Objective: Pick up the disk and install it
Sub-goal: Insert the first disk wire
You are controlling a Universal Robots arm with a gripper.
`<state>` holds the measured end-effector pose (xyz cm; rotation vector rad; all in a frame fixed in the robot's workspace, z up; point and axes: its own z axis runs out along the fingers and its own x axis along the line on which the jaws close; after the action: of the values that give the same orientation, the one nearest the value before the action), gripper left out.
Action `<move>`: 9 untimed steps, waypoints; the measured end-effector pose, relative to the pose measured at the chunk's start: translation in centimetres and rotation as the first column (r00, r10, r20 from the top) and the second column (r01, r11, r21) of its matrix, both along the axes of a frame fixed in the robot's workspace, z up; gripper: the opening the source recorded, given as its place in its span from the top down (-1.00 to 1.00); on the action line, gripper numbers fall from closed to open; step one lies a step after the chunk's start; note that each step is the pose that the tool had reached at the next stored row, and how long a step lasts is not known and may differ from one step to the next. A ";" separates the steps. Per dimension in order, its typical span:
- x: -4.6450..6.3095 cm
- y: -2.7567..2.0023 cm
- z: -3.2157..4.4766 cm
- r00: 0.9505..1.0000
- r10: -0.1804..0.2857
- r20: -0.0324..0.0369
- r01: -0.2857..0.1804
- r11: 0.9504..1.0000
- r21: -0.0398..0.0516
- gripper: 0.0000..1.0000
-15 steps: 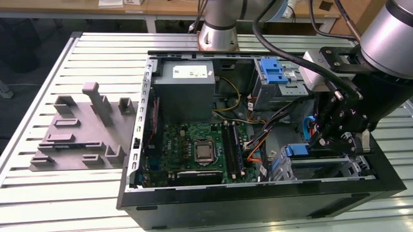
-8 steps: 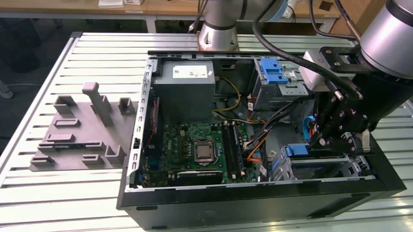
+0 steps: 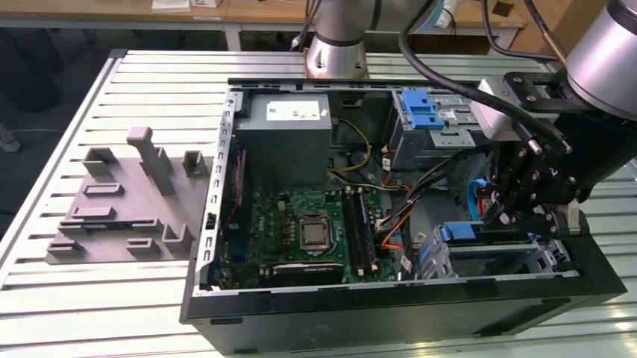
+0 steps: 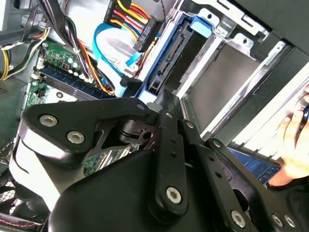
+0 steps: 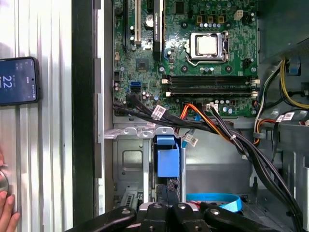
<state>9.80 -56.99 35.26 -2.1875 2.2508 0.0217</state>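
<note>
Slatted metal counter (image 3: pixel 60 298), open black computer case (image 3: pixel 398 306) on it. Black gripper (image 3: pixel 527 212) down at the drive cage; blue-framed silver disk (image 3: pixel 482 233) edge-on in the bay, seemingly near seated. Fingers' grip: cannot tell.

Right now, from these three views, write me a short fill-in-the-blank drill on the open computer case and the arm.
1. The gripper hangs over the drive cage inside the open computer ____.
2. The carrier handle on the disk in the cage slot is coloured ____.
3. The green motherboard carries a filled silver processor ____ near its middle.
4. On the slatted table, beside the case, lies a dark ____ with a lit screen.

Missing words: case; blue; socket; phone
</note>
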 end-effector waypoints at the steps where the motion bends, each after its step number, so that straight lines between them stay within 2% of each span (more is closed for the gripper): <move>1: 0.0 0.00 0.07 1.000 0.000 0.000 0.000 1.000 0.000 0.79; 6: 0.0 0.00 0.72 1.000 0.000 0.000 0.000 1.000 0.000 0.79; 9: 0.2 0.04 0.82 1.000 0.000 0.000 0.000 1.000 0.000 0.79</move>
<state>10.01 -56.95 36.08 -2.1874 2.2504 0.0222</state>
